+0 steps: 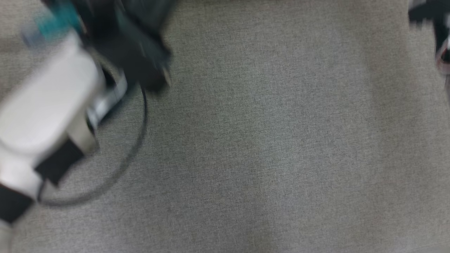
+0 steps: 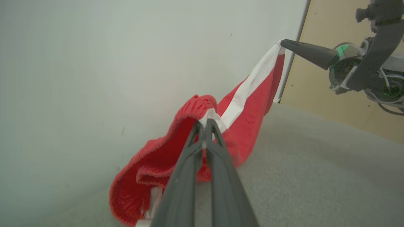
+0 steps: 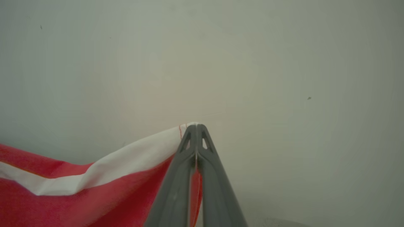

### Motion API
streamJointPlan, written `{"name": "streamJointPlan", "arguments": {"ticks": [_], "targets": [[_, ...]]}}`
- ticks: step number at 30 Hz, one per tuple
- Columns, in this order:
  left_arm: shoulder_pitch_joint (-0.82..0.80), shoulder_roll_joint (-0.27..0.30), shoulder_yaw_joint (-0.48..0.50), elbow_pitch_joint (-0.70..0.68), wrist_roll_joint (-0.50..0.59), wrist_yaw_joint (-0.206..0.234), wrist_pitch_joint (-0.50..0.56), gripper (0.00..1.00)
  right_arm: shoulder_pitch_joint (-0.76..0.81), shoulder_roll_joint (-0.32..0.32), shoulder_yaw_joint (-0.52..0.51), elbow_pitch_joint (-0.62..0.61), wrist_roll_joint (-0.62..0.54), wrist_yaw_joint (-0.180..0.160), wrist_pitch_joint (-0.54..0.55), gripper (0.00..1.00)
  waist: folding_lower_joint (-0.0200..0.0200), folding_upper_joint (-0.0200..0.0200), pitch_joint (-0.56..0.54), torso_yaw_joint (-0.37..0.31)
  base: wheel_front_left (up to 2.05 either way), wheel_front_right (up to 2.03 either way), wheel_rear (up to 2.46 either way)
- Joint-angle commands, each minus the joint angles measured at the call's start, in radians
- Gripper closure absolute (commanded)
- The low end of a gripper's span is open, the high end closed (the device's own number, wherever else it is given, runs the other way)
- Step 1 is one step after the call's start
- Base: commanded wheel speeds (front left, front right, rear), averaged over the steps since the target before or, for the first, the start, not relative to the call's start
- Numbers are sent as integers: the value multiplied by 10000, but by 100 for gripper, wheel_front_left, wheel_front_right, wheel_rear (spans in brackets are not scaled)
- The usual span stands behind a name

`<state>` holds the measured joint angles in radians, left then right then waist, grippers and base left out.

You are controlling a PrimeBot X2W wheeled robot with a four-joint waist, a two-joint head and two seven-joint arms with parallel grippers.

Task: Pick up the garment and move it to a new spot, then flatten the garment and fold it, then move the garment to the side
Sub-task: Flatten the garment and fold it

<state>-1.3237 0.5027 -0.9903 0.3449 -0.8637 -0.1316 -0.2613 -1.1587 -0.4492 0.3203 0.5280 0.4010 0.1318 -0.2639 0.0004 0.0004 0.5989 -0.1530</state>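
The left gripper [image 2: 205, 123] and right gripper [image 3: 196, 126] are each pinching tight on the red-and-white garment [image 2: 249, 116], which seems to be sagging between them.

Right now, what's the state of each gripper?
Left gripper: shut on the garment, pinching a bunched red-and-white edge.
Right gripper: shut on the garment, at the end of its white band.

1. The garment [image 2: 252, 104] stretches between the left pincer [image 2: 205, 124] and the right pincer [image 2: 284, 42], each clamped on an edge of it.
2. In the left wrist view, the right pincer lies to the upper right.
3. The garment's slack part hangs low toward the counter [image 2: 315, 176], just before the wall [image 2: 94, 63].
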Motion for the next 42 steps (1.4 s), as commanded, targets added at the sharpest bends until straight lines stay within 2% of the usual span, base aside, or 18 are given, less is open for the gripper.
{"name": "streamJointPlan", "arguments": {"ticks": [1, 9, 16, 23, 29, 34, 37, 42], "targets": [[598, 85, 121, -497, -52, 19, -41, 100, 659, -226, -139, -364, 194, -22, -7, 100, -4, -4, -281, 182, 0, 0, 0], [3817, 638, -229, -2423, -74, 19, -33, 100, 4473, -880, -1147, -2088, 616, -22, -6, 100, -4, -4, -1475, 318, 0, 0, 0], [6009, 837, -185, -2993, 342, 19, -34, 100, 7381, -711, -1956, -3171, 829, -22, -7, 100, -4, -4, -2630, 269, 0, 0, 0], [7704, 862, 190, -3397, 732, 21, -35, 100, 9415, -726, -2460, -4026, 907, -22, -7, 100, -4, -4, -3556, 287, 0, 0, 0], [9038, 1018, 421, -4165, 674, 268, -35, 100, 11139, -938, -2966, -5073, 941, -22, 23, 100, -4, -4, -4037, 431, 0, 0, 0], [9382, 932, 448, -4613, 96, 264, 34, 100, 11644, -1018, -3291, -5554, 872, -22, 824, 100, -4, -4, -4042, 677, 0, 0, 0], [9188, 368, 506, -4283, -833, 151, 57, 100, 11007, -810, -3234, -5446, 484, -22, 1801, 100, -4, -4, -3850, 965, 0, 0, 0], [8632, -610, 704, -3453, -2035, 18, 23, 100, 9704, -688, -3105, -4790, 378, -22, 2680, 100, -4, -4, -3368, 1414, 0, 0, 0]]}}
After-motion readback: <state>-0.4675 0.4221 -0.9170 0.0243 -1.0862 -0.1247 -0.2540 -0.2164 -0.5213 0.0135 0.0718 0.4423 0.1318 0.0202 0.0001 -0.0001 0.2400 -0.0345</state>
